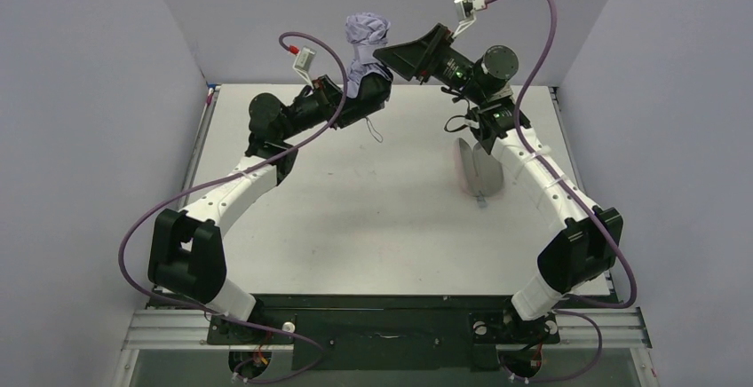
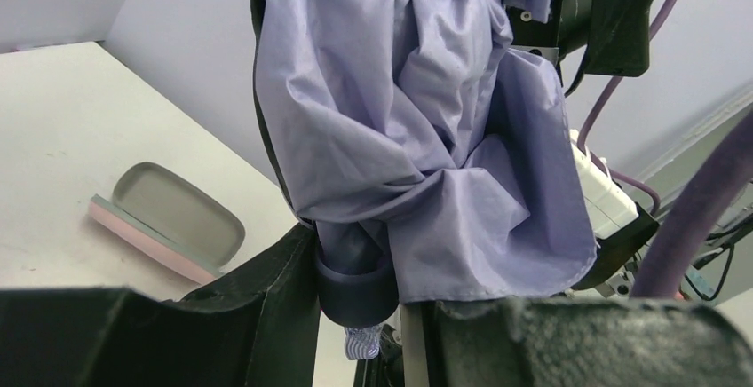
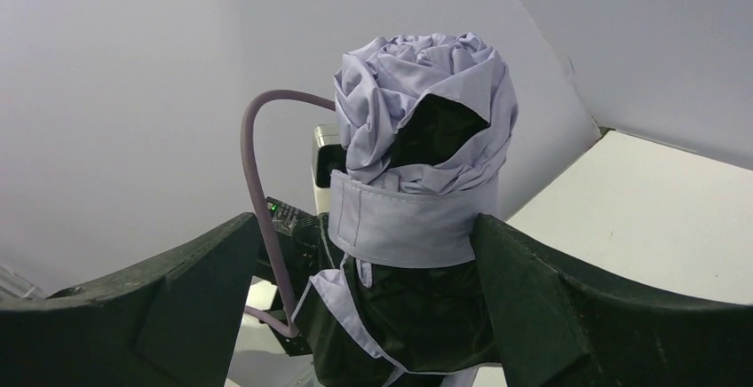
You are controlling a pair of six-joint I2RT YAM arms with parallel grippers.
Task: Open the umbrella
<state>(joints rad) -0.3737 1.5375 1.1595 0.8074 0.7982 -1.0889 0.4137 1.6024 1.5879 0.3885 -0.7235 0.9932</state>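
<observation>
The top view looks down from behind the arms over the whole worktop (image 1: 373,227). Both wrist views sit close to the umbrella (image 2: 400,138), from opposite sides.

Bright, even, diffuse light; soft faint shadows on bench (image 1: 373,227); wrist views' bottom foreground dark, slightly blurred.

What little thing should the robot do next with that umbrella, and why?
Probably shut the right gripper on the band: the left gripper holds the umbrella upright by its lower end, the band is wrapped round it, and the right jaws stand open on either side.
</observation>
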